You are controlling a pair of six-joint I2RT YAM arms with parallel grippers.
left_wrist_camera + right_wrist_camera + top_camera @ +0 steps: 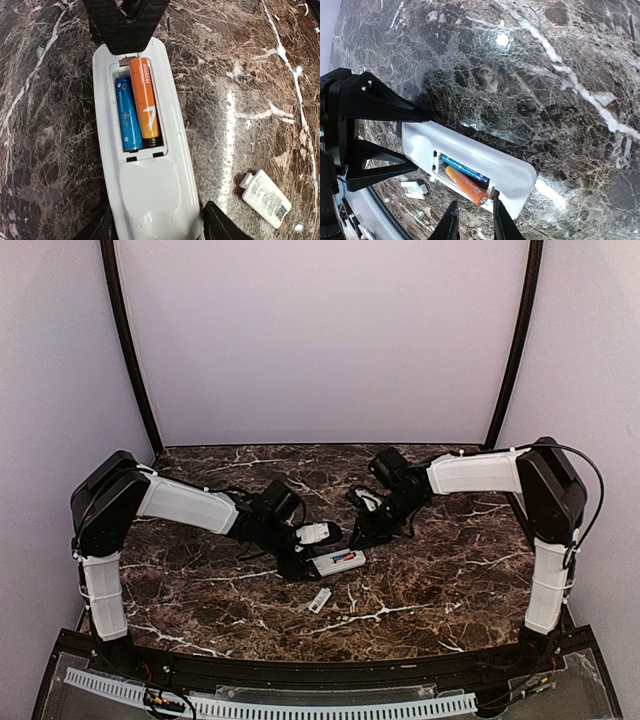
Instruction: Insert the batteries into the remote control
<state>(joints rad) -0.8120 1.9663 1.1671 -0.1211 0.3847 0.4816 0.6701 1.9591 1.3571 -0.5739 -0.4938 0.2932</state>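
White plastic on dark marble: the remote control (pixel 150 200) lies back-up on the table (pixel 250 75), midway between the arms. Both wrist views look into its open bay, with a blue battery (pixel 127 120) beside an orange battery (pixel 146 100); from overhead they are specks. The loose cover (pixel 266 198) lies nearby. The left fingers (pixel 220 225), cut off by the frame, clamp the remote's end. The right fingers (pixel 504 225), narrowly parted, meet the orange battery's tip; whether they pinch it cannot be told.
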